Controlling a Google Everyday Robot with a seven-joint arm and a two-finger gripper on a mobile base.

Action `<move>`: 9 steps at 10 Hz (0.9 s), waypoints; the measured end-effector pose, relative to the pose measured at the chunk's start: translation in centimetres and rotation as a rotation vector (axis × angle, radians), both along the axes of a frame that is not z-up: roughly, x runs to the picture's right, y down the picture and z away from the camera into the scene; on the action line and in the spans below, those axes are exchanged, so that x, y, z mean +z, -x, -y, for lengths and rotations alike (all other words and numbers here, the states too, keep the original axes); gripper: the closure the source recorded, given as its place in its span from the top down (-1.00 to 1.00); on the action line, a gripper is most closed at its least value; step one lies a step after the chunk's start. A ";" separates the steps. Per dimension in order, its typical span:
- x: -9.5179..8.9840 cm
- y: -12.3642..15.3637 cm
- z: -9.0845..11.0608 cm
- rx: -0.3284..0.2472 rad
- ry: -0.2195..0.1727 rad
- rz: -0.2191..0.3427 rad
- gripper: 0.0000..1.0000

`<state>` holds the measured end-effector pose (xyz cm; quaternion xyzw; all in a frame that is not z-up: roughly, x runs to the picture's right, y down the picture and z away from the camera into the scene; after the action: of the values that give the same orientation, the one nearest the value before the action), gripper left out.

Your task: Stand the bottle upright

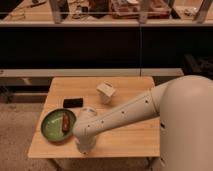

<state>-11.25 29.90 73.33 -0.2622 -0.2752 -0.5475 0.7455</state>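
My white arm reaches from the right across the wooden table [125,135] and bends down near its front left. The gripper [85,146] points down at the tabletop, right of the green plate [52,127], and is mostly covered by the wrist. The bottle is in view; it is the white object standing at mid-table.
The green plate holds a reddish-brown stick-like object [65,122]. A flat black rectangular object [73,102] lies behind the plate. The white boxy bottle stands at mid-table. A dark counter and shelves run behind the table.
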 end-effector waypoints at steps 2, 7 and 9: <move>-2.0 0.0 2.2 -0.015 -0.026 -0.027 -1.00; -5.3 0.1 6.5 -0.007 -0.043 0.020 -1.00; -6.2 -0.1 8.2 0.042 -0.003 0.103 -1.00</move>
<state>-11.17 21.67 67.11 -0.2266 -0.3180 -0.5450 0.7420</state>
